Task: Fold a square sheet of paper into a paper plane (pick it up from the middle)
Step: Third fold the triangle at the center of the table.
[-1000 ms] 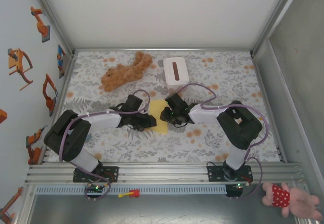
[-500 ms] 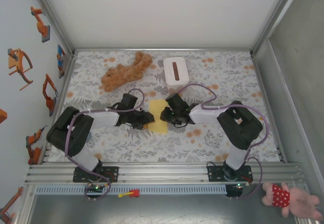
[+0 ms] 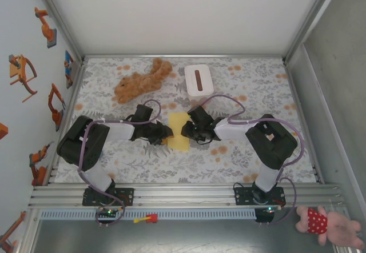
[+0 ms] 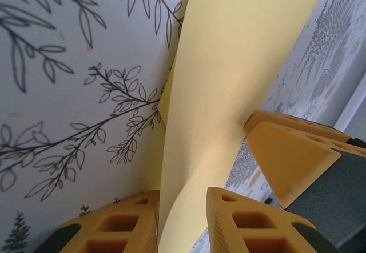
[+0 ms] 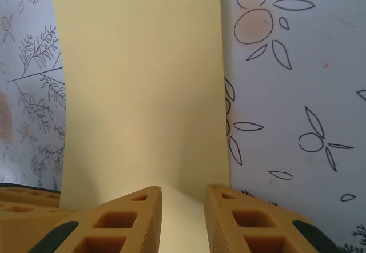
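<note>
The square sheet of paper [image 3: 179,132] shows as a pale-yellow upright strip on the patterned table between the two grippers. My left gripper [image 3: 166,133] sits at its left edge. In the left wrist view the paper [image 4: 229,87] curls up between the orange fingertips [image 4: 234,216], touching the left one, with a gap on the other side. My right gripper [image 3: 186,130] sits at the right edge. In its wrist view the paper [image 5: 143,87] rises as a low ridge between the fingers [image 5: 231,216], which stand a narrow gap apart. No paper plane shape is formed.
A brown plush toy [image 3: 140,80] lies at the back left and a white box with a brown slot [image 3: 198,79] behind the paper. Frame rails run along the near edge [image 3: 183,193]. A pink-and-red toy [image 3: 329,224] lies off the table, right.
The left arm's elbow has swung back and right while its gripper stayed at the paper's left edge, its jaws narrowing. The right arm has not moved.
</note>
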Tool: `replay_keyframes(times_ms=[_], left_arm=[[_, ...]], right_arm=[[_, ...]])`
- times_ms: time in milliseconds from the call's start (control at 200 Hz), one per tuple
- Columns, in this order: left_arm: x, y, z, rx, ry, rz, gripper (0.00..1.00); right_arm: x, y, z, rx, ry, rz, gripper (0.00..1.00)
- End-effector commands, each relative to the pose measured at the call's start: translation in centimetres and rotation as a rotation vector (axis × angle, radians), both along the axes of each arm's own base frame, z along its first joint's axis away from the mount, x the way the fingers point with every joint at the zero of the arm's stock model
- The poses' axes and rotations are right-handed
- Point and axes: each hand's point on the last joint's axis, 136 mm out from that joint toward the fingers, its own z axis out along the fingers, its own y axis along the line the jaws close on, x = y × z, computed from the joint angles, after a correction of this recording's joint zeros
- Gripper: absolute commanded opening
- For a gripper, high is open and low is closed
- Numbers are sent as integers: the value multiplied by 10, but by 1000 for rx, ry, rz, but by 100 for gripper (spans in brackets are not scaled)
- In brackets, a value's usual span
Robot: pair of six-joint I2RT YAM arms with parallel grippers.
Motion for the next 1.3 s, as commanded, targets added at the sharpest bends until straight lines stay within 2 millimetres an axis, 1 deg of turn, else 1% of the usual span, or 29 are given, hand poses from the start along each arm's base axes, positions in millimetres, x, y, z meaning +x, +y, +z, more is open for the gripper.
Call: replay_keyframes(times_ms=[0, 115, 180, 295, 381, 486, 566, 636, 806, 881, 972, 1082, 1217, 1297], left_arm=[[2, 0, -4, -16, 33, -21, 24], [2, -1, -6, -33, 45, -38, 22], [3, -1, -7, -34, 48, -42, 19], [5, 1, -6, -27, 45, -45, 15], [6, 2, -5, -28, 45, -38, 12], [8, 0, -2, -36, 49, -22, 8], [9, 0, 1, -41, 49, -13, 7], [12, -2, 6, -53, 36, -8, 4], [15, -5, 19, -73, 15, -1, 1], [16, -5, 24, -80, 8, 3, 0], [17, -5, 30, -84, 7, 11, 0], [18, -6, 36, -77, 17, 15, 0], [19, -6, 40, -74, 22, 21, 0], [19, -7, 42, -73, 22, 20, 0]], right_arm=[[-17, -32, -26, -122, 66, -20, 27], [-16, -30, -23, -122, 51, -7, 28], [-15, -30, -21, -121, 42, -2, 28], [-9, -29, -11, -117, -2, 10, 31], [-2, -24, 3, -92, -69, 34, 35], [6, -16, 29, -48, -180, 85, 43], [9, -15, 44, -30, -258, 121, 52], [9, -16, 53, -23, -302, 138, 56], [3, -11, 66, 10, -363, 206, 59], [-1, -9, 70, 7, -411, 247, 63], [-7, -9, 78, -34, -495, 302, 68], [-13, -4, 87, -101, -608, 393, 68], [-22, 4, 88, -165, -694, 505, 71], [-31, 11, 88, -189, -762, 573, 73]])
